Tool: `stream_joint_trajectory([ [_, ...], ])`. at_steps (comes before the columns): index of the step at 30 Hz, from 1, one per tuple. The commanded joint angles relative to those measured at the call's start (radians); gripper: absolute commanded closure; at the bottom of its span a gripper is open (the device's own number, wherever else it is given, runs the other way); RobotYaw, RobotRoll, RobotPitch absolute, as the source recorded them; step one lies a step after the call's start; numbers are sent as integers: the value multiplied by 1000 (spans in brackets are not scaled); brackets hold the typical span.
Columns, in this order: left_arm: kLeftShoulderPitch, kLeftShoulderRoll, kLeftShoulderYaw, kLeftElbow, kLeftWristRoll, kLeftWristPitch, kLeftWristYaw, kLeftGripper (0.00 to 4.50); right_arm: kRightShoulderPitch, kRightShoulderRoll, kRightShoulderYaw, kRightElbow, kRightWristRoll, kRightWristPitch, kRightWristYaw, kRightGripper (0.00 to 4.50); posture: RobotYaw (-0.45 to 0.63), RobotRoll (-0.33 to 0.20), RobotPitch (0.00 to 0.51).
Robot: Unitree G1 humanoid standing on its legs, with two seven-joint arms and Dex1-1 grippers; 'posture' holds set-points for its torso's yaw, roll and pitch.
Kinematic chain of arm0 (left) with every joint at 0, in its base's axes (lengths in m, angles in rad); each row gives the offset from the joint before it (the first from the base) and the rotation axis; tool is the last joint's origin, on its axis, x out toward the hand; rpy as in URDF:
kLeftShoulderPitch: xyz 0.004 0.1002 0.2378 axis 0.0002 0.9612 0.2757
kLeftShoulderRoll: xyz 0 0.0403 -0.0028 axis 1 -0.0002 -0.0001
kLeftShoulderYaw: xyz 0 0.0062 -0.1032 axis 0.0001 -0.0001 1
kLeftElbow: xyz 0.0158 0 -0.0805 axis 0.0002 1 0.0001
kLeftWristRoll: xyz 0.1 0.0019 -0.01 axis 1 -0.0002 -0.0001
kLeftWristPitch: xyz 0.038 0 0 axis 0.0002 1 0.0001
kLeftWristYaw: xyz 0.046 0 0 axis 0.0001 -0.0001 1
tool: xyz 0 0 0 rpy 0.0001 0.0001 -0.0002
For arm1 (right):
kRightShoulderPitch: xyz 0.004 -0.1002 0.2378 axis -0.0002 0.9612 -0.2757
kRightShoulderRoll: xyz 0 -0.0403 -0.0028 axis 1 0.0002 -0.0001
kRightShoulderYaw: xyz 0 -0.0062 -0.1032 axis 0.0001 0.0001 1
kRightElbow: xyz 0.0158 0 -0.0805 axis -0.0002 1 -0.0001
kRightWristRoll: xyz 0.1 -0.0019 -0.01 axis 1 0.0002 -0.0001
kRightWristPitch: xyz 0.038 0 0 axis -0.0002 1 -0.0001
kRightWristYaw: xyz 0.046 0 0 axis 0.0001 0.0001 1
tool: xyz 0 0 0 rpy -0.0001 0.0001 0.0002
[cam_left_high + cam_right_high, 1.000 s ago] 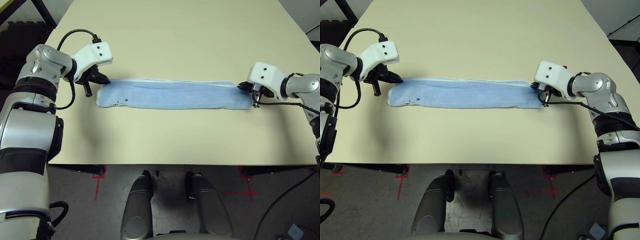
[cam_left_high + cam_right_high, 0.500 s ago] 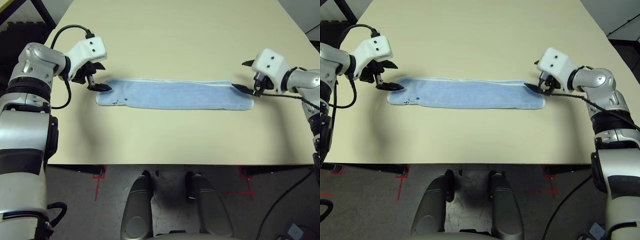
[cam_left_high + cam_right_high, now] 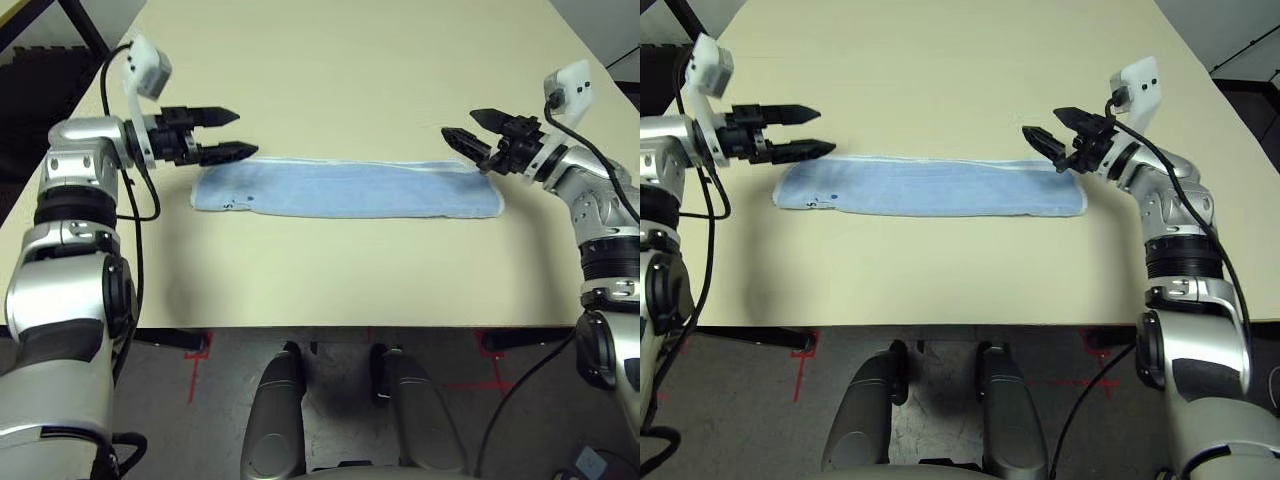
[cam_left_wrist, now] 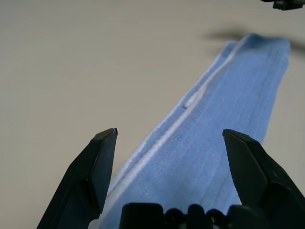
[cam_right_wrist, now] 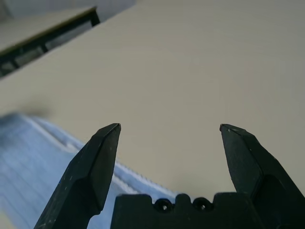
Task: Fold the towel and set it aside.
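Both grippers have lifted off the ends of the towel since the earlier frames and turned to point inward at each other across the table. Half a second ago each had its fingertips down at a towel corner; now neither touches the cloth.

Left gripper [image 3: 232, 134]: fingers spread wide, holding nothing, hovering just beside the towel's left end, tips aimed toward the middle of the table [image 3: 340, 70]. One fingertip sits over the far left corner of the cloth. Left wrist view shows the two black fingers [image 4: 90, 179] well apart, with the towel running away between them.

Right gripper [image 3: 464, 128]: fingers also spread wide, empty, hovering near the towel's right end, slightly on its far side, tips pointing left. Right wrist view shows bare tabletop between the fingers [image 5: 93, 164] and the towel's stitched edge near the left one.

Towel [image 3: 345, 188]: light blue, lying flat on the table as one long narrow strip running left to right, across the middle of the near half. White edging shows along its far long edge. A small dark motif and a small mark sit near the left end, on the near side. Its position is unchanged from the earlier frames.
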Motion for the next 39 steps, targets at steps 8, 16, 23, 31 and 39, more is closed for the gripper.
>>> stream_joint_trajectory([
  [8,140,-38,40,-140,-32,26,245,24,143,-14,-167,-277,271,422,-165,4,-17,0,232],
  [16,190,-28,7,-194,-100,11,44,24,266,-85,-222,-389,426,652,-175,4,-27,0,237],
  [23,201,8,-54,-219,-112,-1,-187,24,300,-103,-306,-415,523,843,-271,4,-38,0,242],
  [31,220,16,-72,-236,-107,-39,-235,24,274,33,-542,-413,605,1062,-520,4,-34,0,244],
  [39,234,36,-91,-255,-109,-68,-248,24,285,164,-720,-472,657,1133,-726,4,-28,0,249],
])
